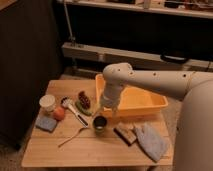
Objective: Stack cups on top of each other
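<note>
A dark shiny metal cup stands upright near the middle of the wooden table. It has a pale greenish tint at its rim and base, and I cannot tell whether the green cup is nested with it. A white cup stands at the table's left side. My gripper hangs from the white arm just above and slightly right of the dark cup, in front of the yellow tub. No separate green cup shows.
A large yellow-orange tub sits at the back right. An orange ball and a blue sponge lie by the white cup. A white brush, a brown spiky object, a wooden utensil, a brown block and a grey-blue cloth lie around.
</note>
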### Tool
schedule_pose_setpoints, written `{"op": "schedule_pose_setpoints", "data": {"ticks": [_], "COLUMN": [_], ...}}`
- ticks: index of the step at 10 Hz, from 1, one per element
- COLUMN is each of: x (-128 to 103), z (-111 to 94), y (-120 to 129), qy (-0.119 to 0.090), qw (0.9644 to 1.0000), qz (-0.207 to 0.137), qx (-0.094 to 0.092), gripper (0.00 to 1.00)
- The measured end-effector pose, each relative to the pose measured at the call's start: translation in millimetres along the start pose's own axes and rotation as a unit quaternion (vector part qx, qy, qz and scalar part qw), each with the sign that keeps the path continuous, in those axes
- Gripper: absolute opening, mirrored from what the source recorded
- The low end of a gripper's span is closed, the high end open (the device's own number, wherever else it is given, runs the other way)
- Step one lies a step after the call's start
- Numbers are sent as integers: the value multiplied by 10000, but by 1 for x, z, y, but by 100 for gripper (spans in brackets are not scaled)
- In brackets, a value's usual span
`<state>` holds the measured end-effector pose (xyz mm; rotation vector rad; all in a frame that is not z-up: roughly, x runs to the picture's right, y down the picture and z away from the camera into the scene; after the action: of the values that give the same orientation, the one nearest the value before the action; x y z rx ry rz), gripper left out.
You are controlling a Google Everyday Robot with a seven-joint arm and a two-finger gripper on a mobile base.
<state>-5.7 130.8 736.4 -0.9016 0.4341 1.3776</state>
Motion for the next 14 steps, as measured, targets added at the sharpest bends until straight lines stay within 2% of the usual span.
{"op": "schedule_pose_setpoints", "data": {"ticks": [5,6,8,10,12,14], "x": [1,0,1,3,3,0], "z": [1,2,1,-3,0,6], "y": [-1,-1,-22,-23,-28,-26], "qy": [5,-45,-431,-654,-742,-732], "qw": [10000,10000,9984,9968,9951,9948], "qz": [-4,14,297,272,203,169], "qx": [12,-17,-217,-367,-615,-681], "gripper": [80,80,80,80,80,80]}}
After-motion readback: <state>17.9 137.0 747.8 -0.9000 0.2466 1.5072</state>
